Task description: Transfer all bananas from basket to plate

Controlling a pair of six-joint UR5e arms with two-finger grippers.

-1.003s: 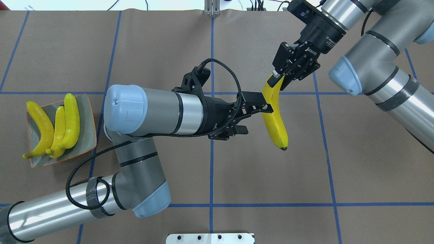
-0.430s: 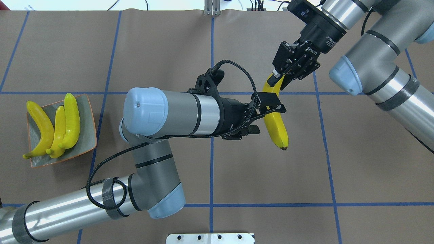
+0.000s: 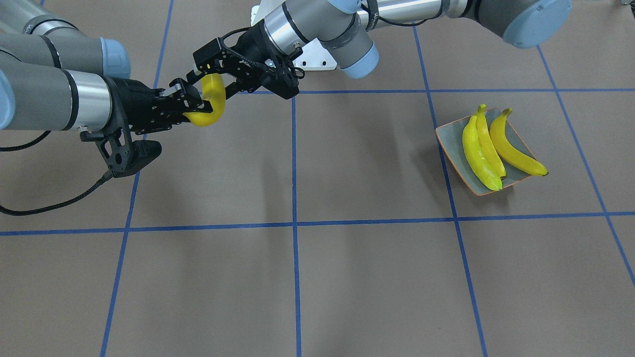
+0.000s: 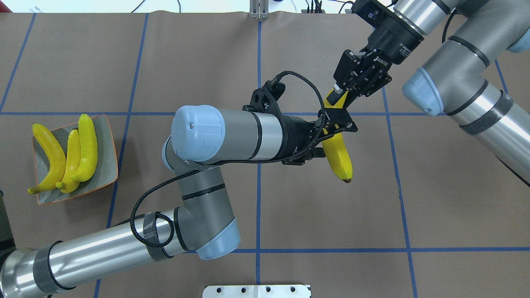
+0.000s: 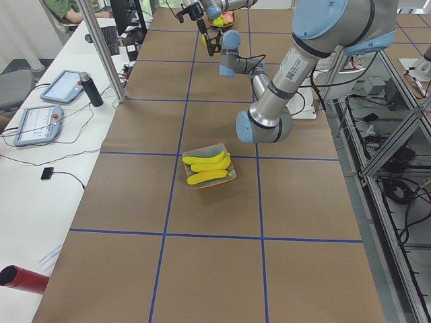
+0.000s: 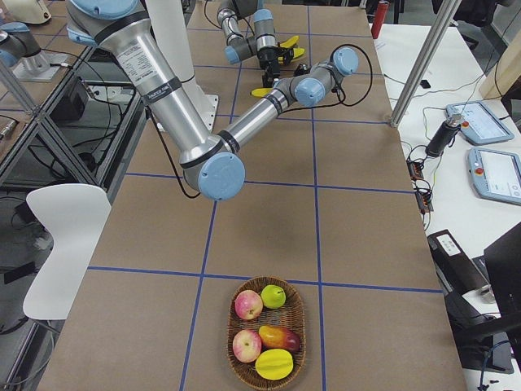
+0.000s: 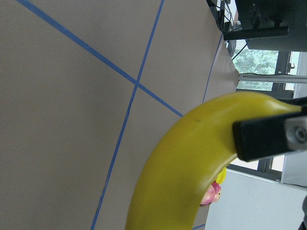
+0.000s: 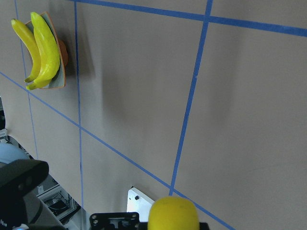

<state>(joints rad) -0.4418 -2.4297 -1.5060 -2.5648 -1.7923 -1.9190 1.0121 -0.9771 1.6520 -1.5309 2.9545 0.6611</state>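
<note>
Found last banana (image 4: pixel 340 159) held off the table near mid-table, well apart from the plate (image 4: pixel 107 167) carrying the other three bananas (image 4: pixel 72 155). Logged right gripper (image 4: pixel 340 95) clamped on its stem end, dark tip hanging free. Logged left gripper (image 4: pixel 336 138) straddling the body just below that grip, jaws apart on either side. Saw one pad (image 7: pixel 268 136) close against the skin in the left wrist view; could not tell contact. Judged the fruit light, stiff enough to keep its curve from an end grip, and smooth and glossy, so likely to swivel or slide between narrow pads. Could not tell real from plastic; if real, judged skin prone to bruising under a hard squeeze. Preferred a hold across the thick middle, near the balance point, pads flat on the two sides of the curve, not on stem or tip. Advised moderate force, with no release by the right before a firm close by the left
</note>
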